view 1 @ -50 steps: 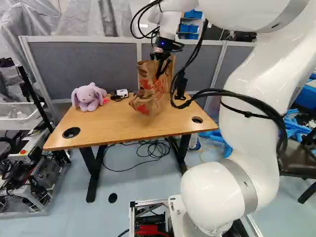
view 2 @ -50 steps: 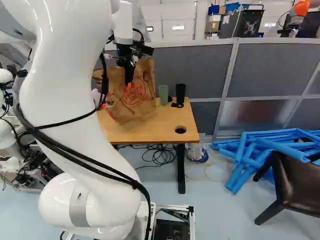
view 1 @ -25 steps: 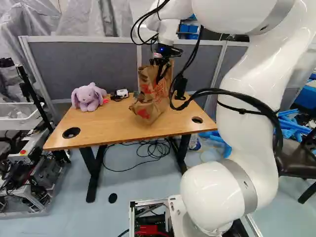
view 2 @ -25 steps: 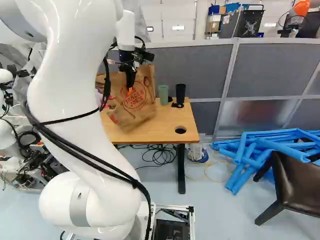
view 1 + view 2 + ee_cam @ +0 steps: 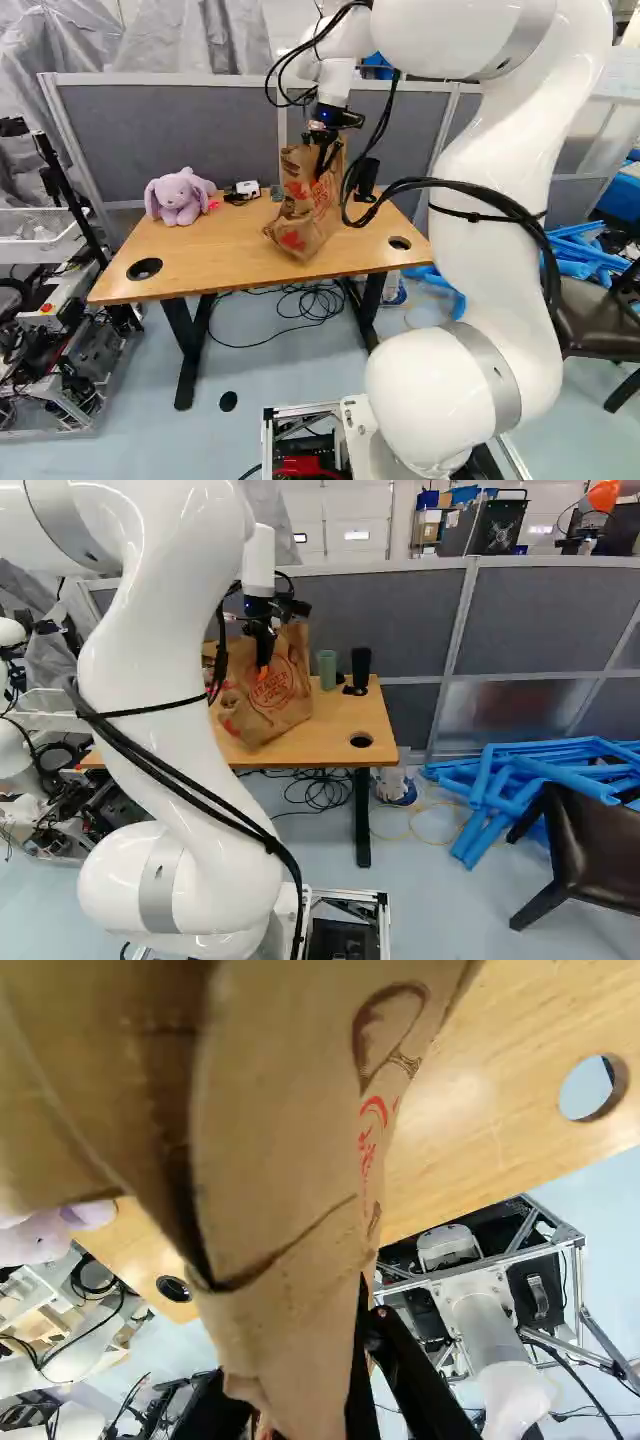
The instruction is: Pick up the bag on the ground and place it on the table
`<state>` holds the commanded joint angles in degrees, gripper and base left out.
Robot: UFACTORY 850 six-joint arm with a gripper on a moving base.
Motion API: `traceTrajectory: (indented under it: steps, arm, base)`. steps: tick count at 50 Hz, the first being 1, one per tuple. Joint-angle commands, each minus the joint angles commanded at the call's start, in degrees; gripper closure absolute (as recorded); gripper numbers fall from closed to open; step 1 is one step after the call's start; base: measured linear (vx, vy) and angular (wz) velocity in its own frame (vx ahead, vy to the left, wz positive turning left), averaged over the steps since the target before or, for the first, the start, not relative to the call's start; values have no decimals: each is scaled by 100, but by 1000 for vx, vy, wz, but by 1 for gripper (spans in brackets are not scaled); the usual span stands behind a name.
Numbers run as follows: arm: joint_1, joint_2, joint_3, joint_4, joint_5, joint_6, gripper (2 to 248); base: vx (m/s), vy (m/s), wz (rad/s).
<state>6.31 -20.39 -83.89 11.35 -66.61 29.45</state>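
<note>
Bag (image 5: pixel 303 215), upper middle of the left base view, pinched near its top by the tool (image 5: pixel 325 168), likely to set its bottom down softly on the bench (image 5: pixel 225 250).

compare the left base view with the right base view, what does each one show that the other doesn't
Only the left base view shows the purple plush bunny, the round hole near the table's left end, and the black disc on the floor.

Only the right base view shows the green cup and the orange object at the top right.

Both show the white arm, its gripper on the brown paper bag, the wooden table, the blue tubes and the brown chair.
</note>
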Motion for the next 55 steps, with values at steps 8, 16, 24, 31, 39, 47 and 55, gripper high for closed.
traceTrajectory:
  steps: [8,16,24,31,39,47,55]
  arm:
    - [-5,-178,-68,0,0,0,227]
    - [-10,-321,-141,0,0,0,227]
    - [-12,-354,-164,0,0,0,210]
    - [-12,-358,-167,0,0,0,178]
    - [-12,-358,-167,0,0,0,110]
    - [-12,-295,-163,0,0,0,74]
    - [-12,-176,-157,0,0,0,5]
  base:
    - [0,0,0]
    - [0,0,0]
    - [0,0,0]
    - [0,0,0]
    - [0,0,0]
    - [0,0,0]
    - [0,0,0]
